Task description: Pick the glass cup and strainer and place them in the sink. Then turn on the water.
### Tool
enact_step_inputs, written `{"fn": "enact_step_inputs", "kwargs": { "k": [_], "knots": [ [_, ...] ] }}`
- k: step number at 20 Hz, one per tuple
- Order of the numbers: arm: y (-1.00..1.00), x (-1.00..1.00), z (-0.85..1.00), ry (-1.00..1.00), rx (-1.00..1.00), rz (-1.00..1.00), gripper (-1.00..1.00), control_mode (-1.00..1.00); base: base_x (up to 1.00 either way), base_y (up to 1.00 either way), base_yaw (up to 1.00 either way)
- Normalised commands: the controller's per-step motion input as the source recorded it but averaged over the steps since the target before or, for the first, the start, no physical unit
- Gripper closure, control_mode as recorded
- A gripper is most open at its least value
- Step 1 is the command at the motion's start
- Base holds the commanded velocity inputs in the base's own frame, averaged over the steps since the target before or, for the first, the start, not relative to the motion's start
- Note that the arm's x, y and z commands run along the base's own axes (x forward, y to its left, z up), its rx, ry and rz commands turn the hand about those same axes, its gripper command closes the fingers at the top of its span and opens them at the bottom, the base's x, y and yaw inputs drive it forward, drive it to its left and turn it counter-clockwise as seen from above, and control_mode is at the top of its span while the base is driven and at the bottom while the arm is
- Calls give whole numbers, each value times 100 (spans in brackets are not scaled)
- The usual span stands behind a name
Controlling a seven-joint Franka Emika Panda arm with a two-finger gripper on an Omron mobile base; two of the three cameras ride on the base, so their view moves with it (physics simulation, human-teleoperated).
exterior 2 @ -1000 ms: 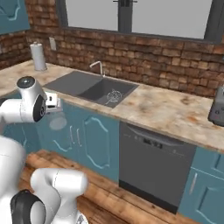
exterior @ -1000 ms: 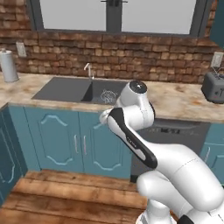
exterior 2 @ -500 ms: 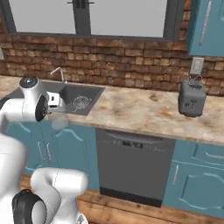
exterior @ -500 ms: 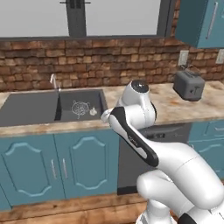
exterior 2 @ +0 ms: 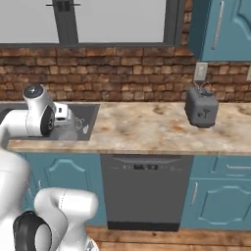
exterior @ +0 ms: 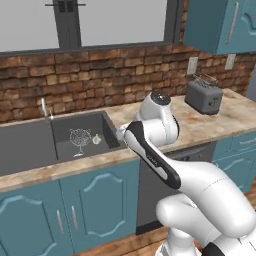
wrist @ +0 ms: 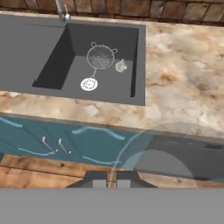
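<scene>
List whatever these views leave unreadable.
- Faucet: hand view, cut off by the top edge.
- Pale lump beside the strainer in the sink: too small to identify.
- Cup: hand view, only a faint clear outline, its near edge hidden by the tool.

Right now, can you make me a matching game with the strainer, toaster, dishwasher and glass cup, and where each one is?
Things:
1. strainer
2. toaster
3. dishwasher
4. glass cup

Places:
A. under the counter
B. in the sink
C. held at the gripper
D. on the counter

Pairs: 1-B, 2-D, 3-A, 4-C
</scene>
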Motion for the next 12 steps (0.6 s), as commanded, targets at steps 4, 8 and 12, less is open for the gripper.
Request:
{"fn": "enact_step_inputs", "kwargs": {
  "k": [4, 8, 12],
  "knots": [
    [0, 0, 0, 0, 0, 0, 100, 100, 39, 52, -19],
    [0, 0, 0, 0, 0, 0, 100, 100, 34, 51, 0],
    [0, 0, 0, 0, 0, 0, 100, 100, 42, 16, 8]
  ]
}}
